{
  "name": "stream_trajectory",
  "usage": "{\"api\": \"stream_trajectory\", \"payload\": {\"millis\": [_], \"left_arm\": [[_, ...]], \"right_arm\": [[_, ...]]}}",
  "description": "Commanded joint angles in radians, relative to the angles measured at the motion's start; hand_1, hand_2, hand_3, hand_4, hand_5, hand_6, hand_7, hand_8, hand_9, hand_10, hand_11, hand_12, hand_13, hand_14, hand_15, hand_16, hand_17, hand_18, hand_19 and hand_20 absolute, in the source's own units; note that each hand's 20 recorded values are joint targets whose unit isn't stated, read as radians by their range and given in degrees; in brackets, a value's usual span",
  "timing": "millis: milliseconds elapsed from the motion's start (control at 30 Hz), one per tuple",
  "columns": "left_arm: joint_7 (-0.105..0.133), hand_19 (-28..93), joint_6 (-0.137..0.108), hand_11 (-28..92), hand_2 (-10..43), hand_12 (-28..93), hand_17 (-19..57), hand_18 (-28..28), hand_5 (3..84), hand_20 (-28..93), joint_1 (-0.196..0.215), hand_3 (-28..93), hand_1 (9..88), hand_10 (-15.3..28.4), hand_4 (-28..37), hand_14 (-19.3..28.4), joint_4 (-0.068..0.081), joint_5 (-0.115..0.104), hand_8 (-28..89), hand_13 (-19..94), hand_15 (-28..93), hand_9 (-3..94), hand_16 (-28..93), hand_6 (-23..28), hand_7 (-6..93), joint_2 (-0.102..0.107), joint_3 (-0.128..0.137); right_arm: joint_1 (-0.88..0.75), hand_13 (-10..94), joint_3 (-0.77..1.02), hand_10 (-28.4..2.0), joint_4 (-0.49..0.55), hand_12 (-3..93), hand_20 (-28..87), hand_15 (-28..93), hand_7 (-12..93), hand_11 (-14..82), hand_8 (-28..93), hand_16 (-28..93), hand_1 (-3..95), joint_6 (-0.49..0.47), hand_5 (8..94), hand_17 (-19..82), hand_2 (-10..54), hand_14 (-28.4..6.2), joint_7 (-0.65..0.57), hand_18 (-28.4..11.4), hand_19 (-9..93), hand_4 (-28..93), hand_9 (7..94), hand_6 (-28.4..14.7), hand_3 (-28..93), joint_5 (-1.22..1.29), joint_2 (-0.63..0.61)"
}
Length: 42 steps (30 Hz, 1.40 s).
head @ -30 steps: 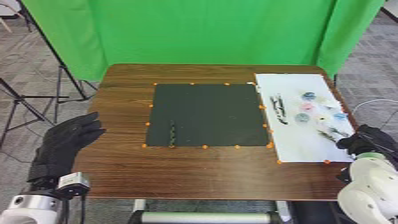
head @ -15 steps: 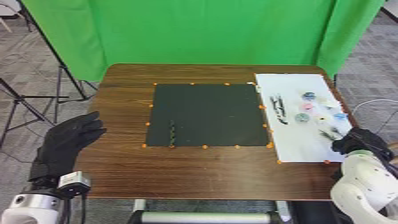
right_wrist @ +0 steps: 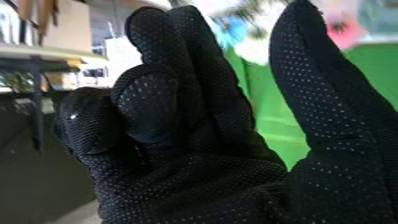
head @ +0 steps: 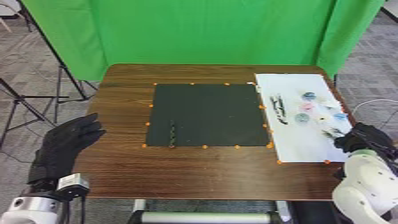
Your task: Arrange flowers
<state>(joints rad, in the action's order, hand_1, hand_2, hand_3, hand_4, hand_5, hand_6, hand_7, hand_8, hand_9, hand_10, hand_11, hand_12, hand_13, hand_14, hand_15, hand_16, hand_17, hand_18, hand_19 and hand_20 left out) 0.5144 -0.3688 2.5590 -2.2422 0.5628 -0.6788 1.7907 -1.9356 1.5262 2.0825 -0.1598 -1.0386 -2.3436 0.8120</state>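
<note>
Moving open at the white sheet's right edge: the right hand (head: 364,138) beside the flowers.
Its thumb stands well apart from the fingers, some straight, some bent; whether it touches the sheet (head: 302,147) I cannot tell. Just beside it, on the sheet, lies a green sprig (head: 332,133); farther off, a blue flower (head: 339,116), a pink flower (head: 306,107), a grey-green flower (head: 302,117) and a grey-blue flower (head: 308,95), with dark, thin pieces (head: 280,111) to their left, perhaps stems. On the black sheet (head: 209,115), at its near left, lies 1 dark green stem (head: 172,134). At the table's left side, the left hand (head: 67,142) has relaxed fingers, slightly apart. At the far side hangs a green curtain (head: 204,32).
</note>
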Motion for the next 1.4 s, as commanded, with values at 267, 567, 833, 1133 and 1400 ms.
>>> {"api": "stream_trajectory", "payload": {"millis": [267, 567, 833, 1133, 1400], "left_arm": [[0.014, 60, 0.001, 36, 3.5, 9, -9.7, 22.5, 43.2, 9, -0.013, 82, 26.8, 20.8, -21.7, 27.1, 0.007, -0.01, -11, 25, 63, 37.3, -14, 12.0, 20.0, 0.019, -0.021], [0.017, 60, 0.0, 36, 3.4, 9, -9.7, 22.5, 43.3, 9, 0.004, 82, 26.7, 20.7, -21.5, 27.1, 0.004, -0.011, -11, 25, 63, 37.3, -14, 12.0, 20.0, 0.016, -0.013], [0.031, 60, -0.006, 36, 3.4, 9, -9.7, 22.6, 43.3, 9, -0.002, 82, 26.8, 20.7, -21.5, 27.1, 0.006, -0.02, -11, 25, 63, 37.3, -14, 12.0, 20.1, 0.02, -0.017], [0.022, 60, -0.002, 36, 3.4, 9, -9.7, 22.5, 43.4, 9, -0.005, 82, 26.9, 20.7, -21.6, 27.1, 0.008, -0.016, -11, 25, 63, 37.3, -14, 12.0, 20.0, 0.018, -0.017], [0.032, 60, -0.008, 36, 3.4, 9, -9.7, 22.5, 43.4, 9, 0.01, 82, 26.9, 20.8, -21.6, 27.2, 0.006, -0.024, -11, 25, 63, 37.3, -14, 12.1, 20.0, 0.018, -0.012]], "right_arm": [[0.085, 68, -0.045, -25.8, -0.099, 20.6, 39, 78, 13, 36.6, -7, 22, 34.4, -0.026, 68.5, 53, -6.4, -16.6, -0.039, -21.2, 93, -22, 65.5, -15.6, 74, 0.006, -0.013], [0.055, 68, -0.019, -26.5, -0.113, 19.6, 38, 78, 12, 35.6, -7, 21, 35.4, -0.038, 70.0, 53, -6.7, -17.0, -0.054, -21.1, 93, -22, 66.6, -16.4, 74, 0.035, -0.001], [0.1, 68, -0.078, -26.7, -0.126, 19.9, 38, 79, 12, 36.1, -7, 20, 36.1, -0.044, 70.5, 54, -6.9, -17.0, -0.047, -21.1, 93, -22, 66.9, -16.4, 74, 0.06, 0.01], [0.124, 70, -0.087, -23.7, -0.163, 19.9, 38, 78, 15, 39.1, -8, 20, 41.5, -0.036, 73.4, 54, -6.8, -16.0, -0.052, -21.1, 93, -24, 69.6, -13.6, 75, 0.078, 0.017], [0.126, 75, -0.11, -16.0, -0.181, 28.7, 41, 76, 18, 36.9, 14, 21, 57.3, 0.029, 82.2, 57, -6.9, -12.1, -0.045, -19.6, 93, -28, 80.8, -8.2, 69, 0.034, 0.01]]}}
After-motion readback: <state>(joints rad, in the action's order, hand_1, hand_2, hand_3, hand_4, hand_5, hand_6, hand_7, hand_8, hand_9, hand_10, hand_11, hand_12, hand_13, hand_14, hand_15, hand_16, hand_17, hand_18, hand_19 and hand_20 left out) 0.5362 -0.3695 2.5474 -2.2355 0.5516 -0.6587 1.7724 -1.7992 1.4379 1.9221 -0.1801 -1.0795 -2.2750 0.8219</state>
